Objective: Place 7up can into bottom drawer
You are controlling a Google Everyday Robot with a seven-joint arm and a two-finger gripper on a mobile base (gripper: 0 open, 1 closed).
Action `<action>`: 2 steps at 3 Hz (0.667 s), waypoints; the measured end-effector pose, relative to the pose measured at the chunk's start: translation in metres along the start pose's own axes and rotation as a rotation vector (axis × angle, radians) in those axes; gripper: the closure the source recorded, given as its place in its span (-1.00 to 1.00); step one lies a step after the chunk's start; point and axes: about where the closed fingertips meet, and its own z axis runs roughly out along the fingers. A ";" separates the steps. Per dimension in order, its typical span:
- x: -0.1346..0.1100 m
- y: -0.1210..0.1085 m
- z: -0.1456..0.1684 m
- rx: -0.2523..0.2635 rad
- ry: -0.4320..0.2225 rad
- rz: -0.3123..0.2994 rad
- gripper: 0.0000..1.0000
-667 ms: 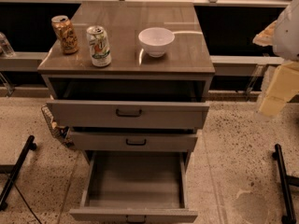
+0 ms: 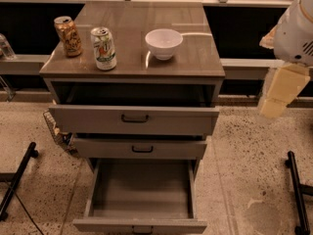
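Grey-brown table [image 2: 195, 58] with three grey drawers under it, seen from the front and above, on a speckled floor. The can [image 2: 103, 49], white with green markings, stood upright on the table's left half, its long axis vertical and its silver top up. A brown can [image 2: 68, 36] stood near it, to the left and farther back. A white bowl [image 2: 164, 43] sat near it on the right. The bottom drawer [image 2: 142, 190] was pulled far out below and in front of the can, its grey floor showing. The top drawer [image 2: 88, 119] and middle drawer [image 2: 107, 148] stuck out only partly.

The gripper [image 2: 281, 94], cream-coloured, hung at the right edge of the view, off the table's right side and well apart from it. It was fully open, and it was not on the can. From the gripper the can lay far to the left and upward in the view, with the bowl roughly between them. The next move probably called for a reach leftward over the table, clear of the bowl, to the standing can.
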 end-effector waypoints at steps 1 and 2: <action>-0.050 -0.027 0.029 0.004 -0.099 0.004 -1.00; -0.113 -0.062 0.058 0.047 -0.277 0.028 -1.00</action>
